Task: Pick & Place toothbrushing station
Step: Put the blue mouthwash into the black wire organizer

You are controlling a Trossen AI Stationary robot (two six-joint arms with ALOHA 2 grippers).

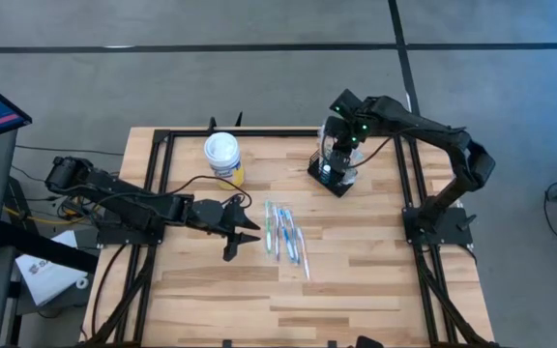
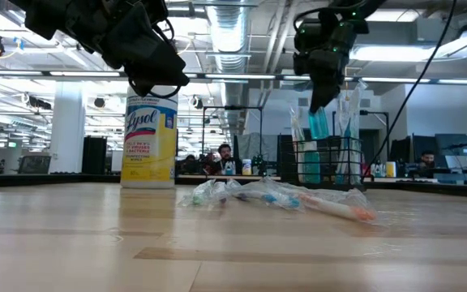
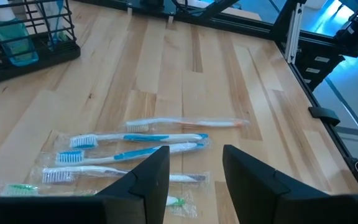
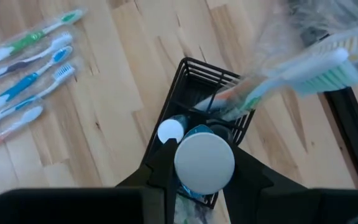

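Note:
The toothbrushing station, a black wire-mesh caddy, stands on the table at the far right. Wrapped toothbrushes lean up out of it. My right gripper hangs right above it, shut on a small teal bottle with a white cap. Several wrapped toothbrushes lie flat mid-table. My left gripper hovers open just left of them and touches nothing. My right gripper pinches the bottle between its two fingers, one on either side, just below the white cap. The fingers come from above and point down. The bottle hangs upright, cap up, with its lower end about at the caddy's top rim.
A yellow wipes canister with a white lid stands at the far middle-left. Black frame rails run along the table's left and right sides. Bare wood lies toward the near edge. People sit beyond the table in the low view.

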